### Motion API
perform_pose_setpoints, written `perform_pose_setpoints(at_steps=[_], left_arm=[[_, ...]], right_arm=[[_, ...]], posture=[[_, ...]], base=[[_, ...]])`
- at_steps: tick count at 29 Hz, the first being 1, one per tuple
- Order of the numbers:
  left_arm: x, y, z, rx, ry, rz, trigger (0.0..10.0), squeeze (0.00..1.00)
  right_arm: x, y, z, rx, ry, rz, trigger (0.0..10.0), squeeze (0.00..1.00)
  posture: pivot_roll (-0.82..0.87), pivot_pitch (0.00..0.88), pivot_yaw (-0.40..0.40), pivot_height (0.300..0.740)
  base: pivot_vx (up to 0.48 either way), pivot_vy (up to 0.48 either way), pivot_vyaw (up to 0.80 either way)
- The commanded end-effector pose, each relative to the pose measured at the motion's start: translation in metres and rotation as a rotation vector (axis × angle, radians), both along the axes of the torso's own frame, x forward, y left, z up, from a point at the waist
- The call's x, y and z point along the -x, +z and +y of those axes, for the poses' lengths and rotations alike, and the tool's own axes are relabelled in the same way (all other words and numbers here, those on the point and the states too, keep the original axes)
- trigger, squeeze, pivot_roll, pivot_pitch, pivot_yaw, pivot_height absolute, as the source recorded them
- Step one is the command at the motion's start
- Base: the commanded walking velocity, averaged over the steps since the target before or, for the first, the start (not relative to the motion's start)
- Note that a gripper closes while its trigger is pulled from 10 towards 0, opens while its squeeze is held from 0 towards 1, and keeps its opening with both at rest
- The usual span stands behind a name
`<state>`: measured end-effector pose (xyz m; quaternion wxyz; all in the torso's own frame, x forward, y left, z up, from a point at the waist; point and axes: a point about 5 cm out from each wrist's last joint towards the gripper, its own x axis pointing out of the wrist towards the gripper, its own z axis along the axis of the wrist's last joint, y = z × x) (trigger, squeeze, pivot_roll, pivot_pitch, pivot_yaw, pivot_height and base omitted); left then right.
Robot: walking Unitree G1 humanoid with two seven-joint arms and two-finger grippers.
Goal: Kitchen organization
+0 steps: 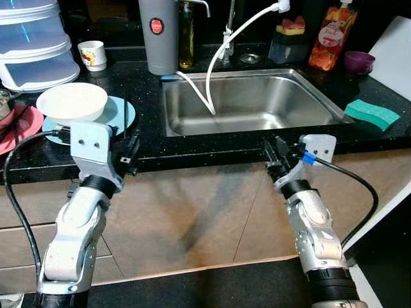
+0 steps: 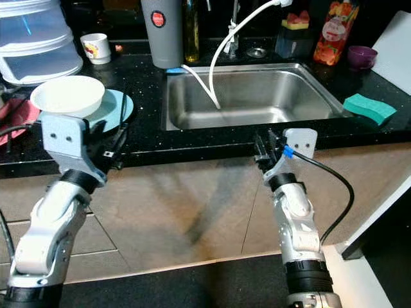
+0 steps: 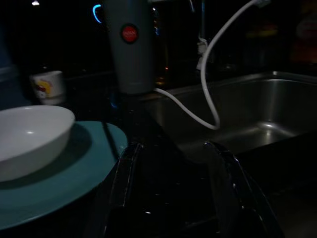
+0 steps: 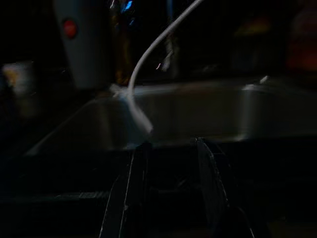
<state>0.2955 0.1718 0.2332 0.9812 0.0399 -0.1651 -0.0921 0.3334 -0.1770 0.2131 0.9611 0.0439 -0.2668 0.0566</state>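
A white bowl [image 1: 72, 101] sits on a teal plate [image 1: 122, 112] on the black counter [image 1: 148, 138], left of the steel sink [image 1: 250, 102]. My left gripper [image 1: 128, 153] is at the counter's front edge, just right of the plate. In the left wrist view it is open [image 3: 172, 146] with nothing between its fingers. In front of the sink's near rim, my right gripper [image 1: 276, 153] is also at the counter's edge. The right wrist view shows it open [image 4: 171, 144] and holding nothing. A white hose [image 1: 215, 64] hangs from the tap into the sink.
A grey cylinder with a red dot [image 1: 158, 35], an oil bottle [image 1: 186, 35] and a small mug [image 1: 94, 55] stand at the back. Stacked clear containers [image 1: 32, 45] sit far left, a green sponge [image 1: 372, 113], purple cup [image 1: 358, 61] and orange bottle [image 1: 331, 37] on the right.
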Motion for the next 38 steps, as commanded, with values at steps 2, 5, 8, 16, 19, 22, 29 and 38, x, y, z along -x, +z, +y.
perform_pose_setpoints(at_steps=[2,5,8,16,19,22,29,38], left_arm=[[0.0,-0.009,0.002,-0.013,0.01,0.041,10.0,0.0],[0.001,-0.01,0.005,-0.021,0.03,0.042,10.0,0.0],[0.003,-0.008,0.014,-0.031,0.088,0.02,10.0,0.0],[0.004,0.011,0.028,-0.041,0.213,-0.123,10.0,0.0],[0.004,0.013,0.028,-0.041,0.203,-0.127,10.0,0.0],[0.005,0.011,0.025,-0.038,0.198,-0.121,10.0,0.0],[0.005,0.012,0.023,-0.036,0.194,-0.136,10.0,0.0],[0.005,0.018,0.024,-0.047,0.194,-0.178,10.0,0.0]], right_arm=[[0.006,0.001,-0.008,-0.095,-0.022,-0.051,10.0,0.0],[0.007,0.001,-0.007,-0.134,-0.013,-0.06,10.0,0.0],[0.005,-0.002,-0.003,-0.118,-0.01,-0.036,10.0,0.0],[-0.007,0.003,-0.002,-0.096,-0.035,-0.049,10.0,0.0],[-0.009,0.006,-0.003,-0.104,-0.032,-0.054,10.0,0.0],[-0.009,0.007,-0.002,-0.101,-0.023,-0.059,10.0,0.0],[-0.01,0.008,0.001,-0.1,0.0,-0.059,10.0,0.0],[-0.012,0.006,0.004,-0.096,0.022,-0.056,10.0,0.0]], posture=[[0.04,0.077,0.015,0.74],[0.05,0.077,0.014,0.74],[0.05,0.077,0.015,0.74],[0.05,0.072,0.015,0.74],[0.05,0.071,0.014,0.74],[0.04,0.071,0.016,0.74],[0.05,0.07,0.015,0.74],[0.05,0.066,0.013,0.74]], base=[[0.0,0.0,0.0],[0.0,0.0,0.0],[0.0,0.0,0.0],[0.0,0.0,0.0],[0.0,0.0,0.0],[0.0,0.0,0.0],[0.0,0.0,0.0],[0.206,0.0,0.0]])
